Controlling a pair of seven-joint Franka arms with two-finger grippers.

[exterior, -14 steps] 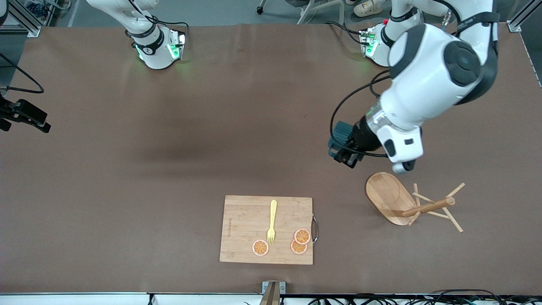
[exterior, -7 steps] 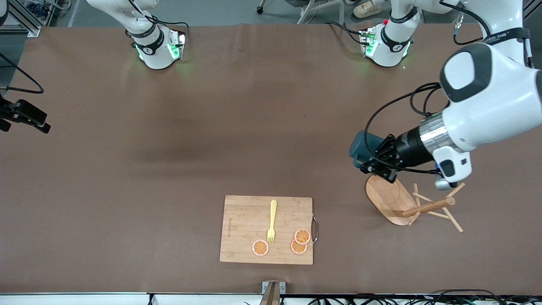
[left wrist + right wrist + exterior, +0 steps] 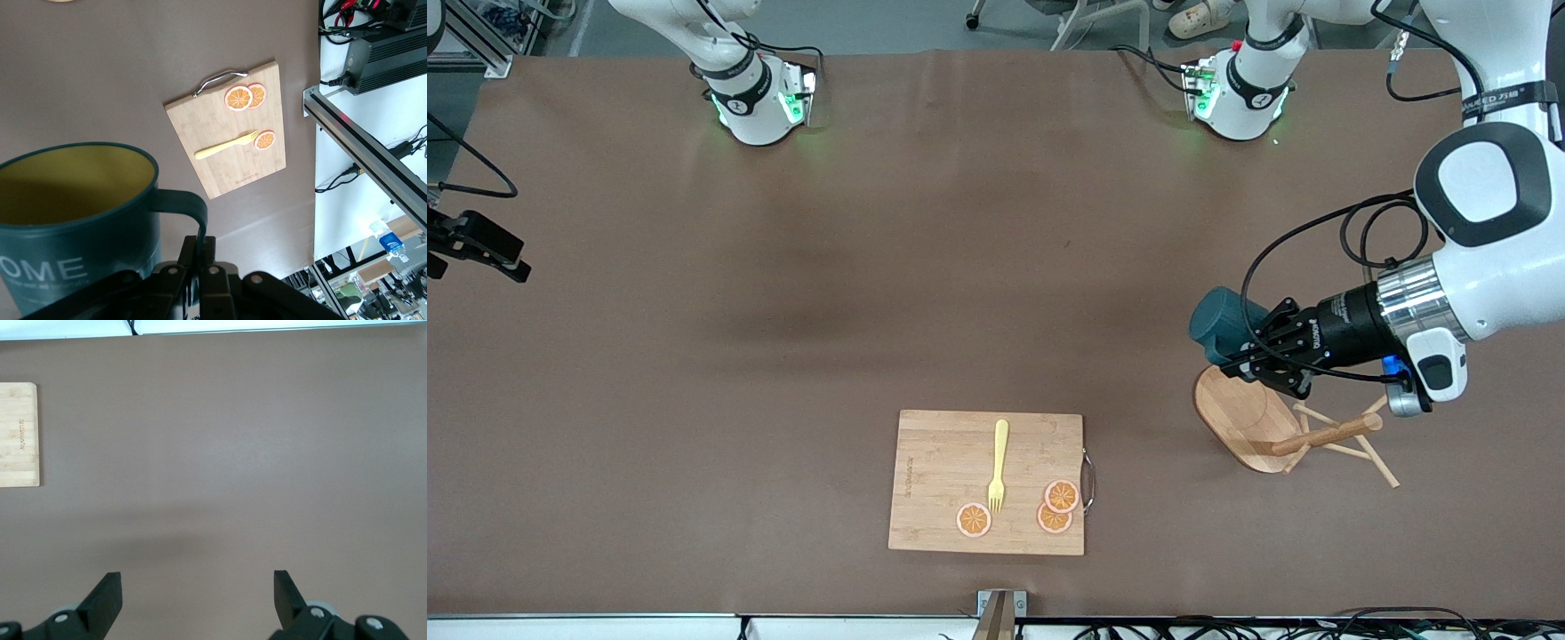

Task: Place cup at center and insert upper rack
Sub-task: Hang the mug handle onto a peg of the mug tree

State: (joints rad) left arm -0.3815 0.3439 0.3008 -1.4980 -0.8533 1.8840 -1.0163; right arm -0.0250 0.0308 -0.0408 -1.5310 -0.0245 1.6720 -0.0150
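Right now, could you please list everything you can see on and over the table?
cup: one, dark teal, yellow inside, held by its handle over the table beside the upper rack
upper rack: one, light wood, lying tipped at the left arm's end
cutting board: one, bamboo, near the front camera
fork: one, yellow, on the board
orange slices: three, on the board
left tool: shut on the cup
right tool: open, waiting above bare table
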